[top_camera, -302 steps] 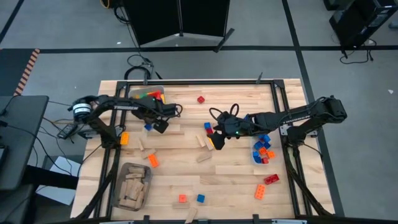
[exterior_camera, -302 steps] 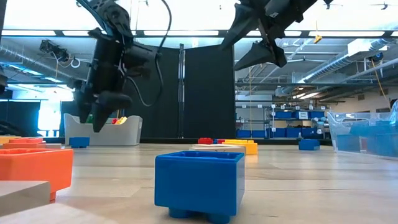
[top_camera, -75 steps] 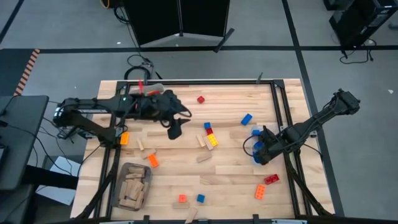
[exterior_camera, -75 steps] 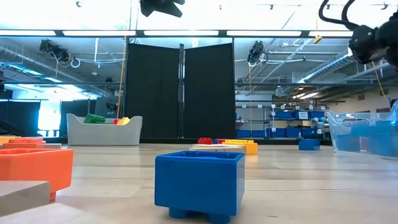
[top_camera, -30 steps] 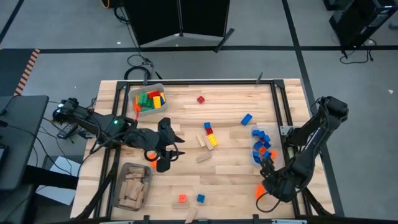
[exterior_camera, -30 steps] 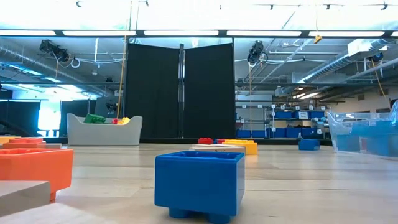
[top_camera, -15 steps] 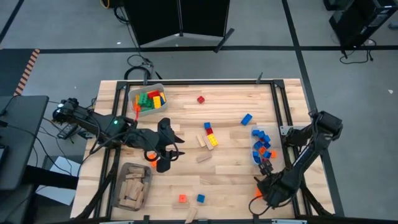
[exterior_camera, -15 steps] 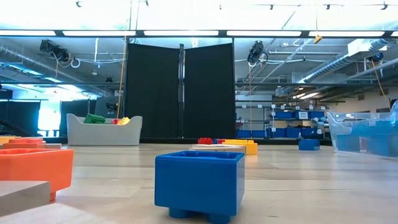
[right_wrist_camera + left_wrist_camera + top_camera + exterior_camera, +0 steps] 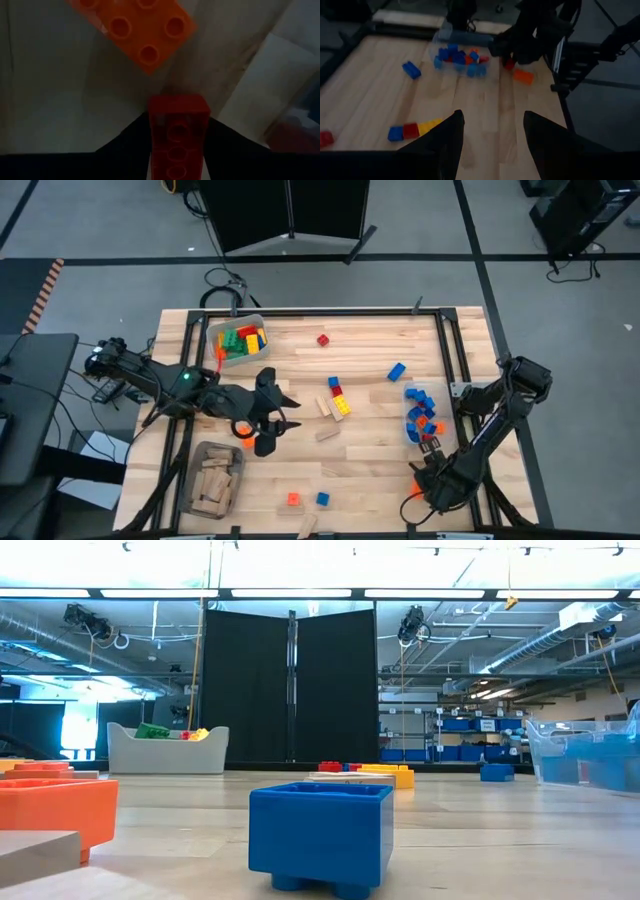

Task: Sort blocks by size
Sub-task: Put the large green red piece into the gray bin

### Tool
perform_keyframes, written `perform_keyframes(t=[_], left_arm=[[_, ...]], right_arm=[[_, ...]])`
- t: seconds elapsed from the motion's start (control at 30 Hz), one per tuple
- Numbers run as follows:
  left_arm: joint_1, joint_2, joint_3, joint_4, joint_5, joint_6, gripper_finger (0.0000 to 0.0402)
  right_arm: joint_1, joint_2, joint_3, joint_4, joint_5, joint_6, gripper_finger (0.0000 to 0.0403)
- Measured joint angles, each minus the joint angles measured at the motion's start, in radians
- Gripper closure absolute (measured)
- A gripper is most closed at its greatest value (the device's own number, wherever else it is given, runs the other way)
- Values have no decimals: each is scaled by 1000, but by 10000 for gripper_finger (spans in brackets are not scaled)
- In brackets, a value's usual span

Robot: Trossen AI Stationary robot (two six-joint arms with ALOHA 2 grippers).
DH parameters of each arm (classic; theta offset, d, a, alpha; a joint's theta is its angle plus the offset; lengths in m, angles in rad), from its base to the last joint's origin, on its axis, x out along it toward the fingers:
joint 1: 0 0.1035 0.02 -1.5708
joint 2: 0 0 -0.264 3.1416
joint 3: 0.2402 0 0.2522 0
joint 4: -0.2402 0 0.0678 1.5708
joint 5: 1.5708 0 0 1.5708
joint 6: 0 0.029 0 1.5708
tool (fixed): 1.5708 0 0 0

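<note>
The right gripper has dropped to the table's near right corner and its jaws have just closed on a red brick, just beside an orange brick; a lift toward the clear bin of small bricks, just behind it, seems next. The left gripper, jaws partly open and empty, has risen left of centre. Farther left, the wood bin holds tan pieces, and the back bin mixed bricks.

Two dark jointed arms, black cables looped alongside.
</note>
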Motion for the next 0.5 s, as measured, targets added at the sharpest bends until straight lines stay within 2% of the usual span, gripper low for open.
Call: perform_keyframes(t=[0.13, 0.33, 0.5], left_arm=[[0, 0, 0, 67, -6, 61, 188], [0, 0, 0, 175, -6, 195, 188], [0, 0, 0, 241, -12, 281, 188]], right_arm=[[1, -50, 1, -4, 0, 34, 253], [1, -208, 2, -22, 19, 217, 253], [1, -382, 37, -60, 160, 378, 253]])
